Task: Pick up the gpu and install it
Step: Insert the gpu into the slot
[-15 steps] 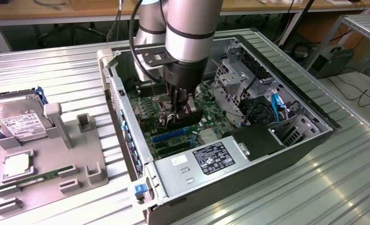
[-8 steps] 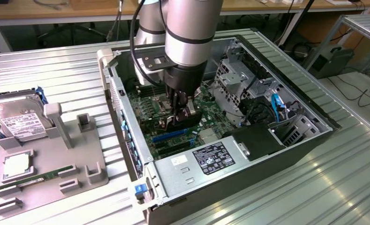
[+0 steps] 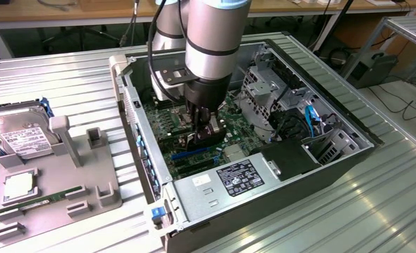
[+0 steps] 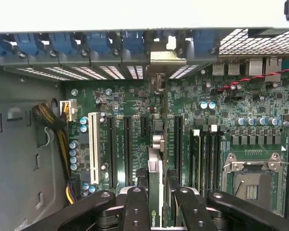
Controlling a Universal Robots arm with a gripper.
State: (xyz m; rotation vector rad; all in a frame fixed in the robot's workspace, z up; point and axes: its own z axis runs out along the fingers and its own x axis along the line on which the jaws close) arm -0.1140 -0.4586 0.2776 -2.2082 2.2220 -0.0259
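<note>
gpu (image 4: 154, 187): held edge-on, inside the computer case (image 3: 313, 174), low over the motherboard (image 4: 260, 101).

Gripper (image 4: 159, 196): claw narrow, clamped on the card. One of the fingers (image 4: 136, 207) presses each face, the thin black card upright between them. In the exterior view the gripper (image 3: 204, 134) reaches straight down into the case, near its middle.

Beyond the fingers the card runs toward the case's rear wall, between the long black expansion slots (image 4: 127, 149) on one side and another black slot (image 4: 178, 144) on the other. White slot (image 4: 93, 147) lies further out; CPU socket (image 4: 253, 178) lies on the opposite side.

At the rear wall, one opening (image 4: 156, 53) in the row of blue-latched slot covers (image 4: 96, 43) sits in line with the card.

Outside the case: grey fixture (image 3: 60, 184) carrying the hard drive (image 3: 18, 134) and a green memory stick (image 3: 42, 202).

Judgement: pick-up is done; the step in hand is insertion. I cannot tell whether the card's edge has entered a slot. Seating calls for the edge parallel to its slot, the far end meeting the rear opening, and a straight, even press down.
</note>
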